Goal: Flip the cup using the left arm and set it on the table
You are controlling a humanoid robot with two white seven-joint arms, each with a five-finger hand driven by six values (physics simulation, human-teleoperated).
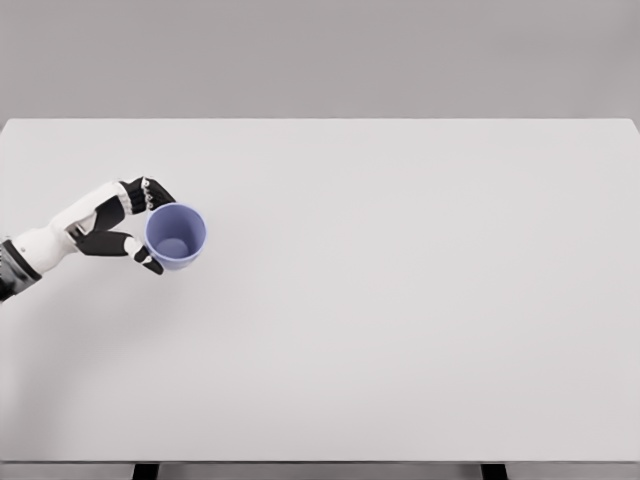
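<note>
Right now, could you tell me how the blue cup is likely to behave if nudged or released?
The blue cup looks rigid, likely keeping its shape. Its mouth faces up, so it probably stands steadily. On its side, the round wall might roll. The left robot hand brackets it.

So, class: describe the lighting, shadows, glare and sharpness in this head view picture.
Head view: the light is flat and even across the white table; only a faint soft shadow shows beneath the blue cup and left hand; no glare anywhere; the image looks slightly soft overall, with the fingertips a little blurred; the table's side edges slant inward toward the far edge.
</note>
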